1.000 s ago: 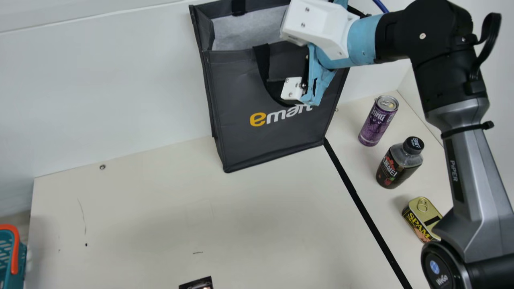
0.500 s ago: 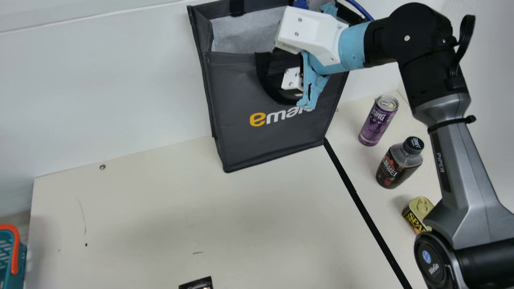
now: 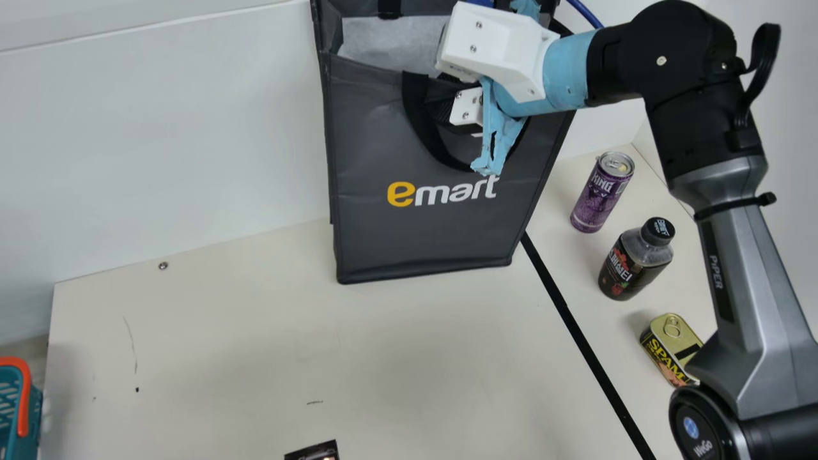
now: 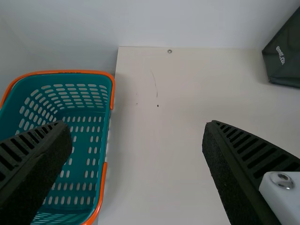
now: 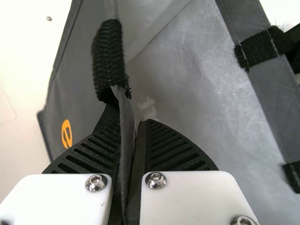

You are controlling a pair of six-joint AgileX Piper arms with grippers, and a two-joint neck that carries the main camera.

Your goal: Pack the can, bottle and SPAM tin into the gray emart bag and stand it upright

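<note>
Upright against the back wall, the gray emart bag [image 3: 422,217] has an open top. At its front rim is my right gripper [image 3: 441,105]; in the right wrist view that gripper [image 5: 129,164] is shut on the rim of the bag [image 5: 84,79], one finger inside and one outside. The purple can [image 3: 601,195], the dark bottle [image 3: 632,265] and the SPAM tin [image 3: 671,348] stand on the table at the right, outside the bag. My left gripper [image 4: 138,145] is open with nothing between its fingers, and the bag's corner [image 4: 286,61] shows far off.
A teal basket with an orange rim [image 4: 107,187] is beside the table's left edge, partly seen in the main view [image 3: 24,396]. A black line [image 3: 575,326] crosses the table between bag and groceries. A small dark object [image 3: 316,451] lies at the near edge.
My right gripper has closed on the bag's rim and the bag has shifted, its base now a little nearer the front and turned more squarely. The can, bottle and tin have stayed put.
</note>
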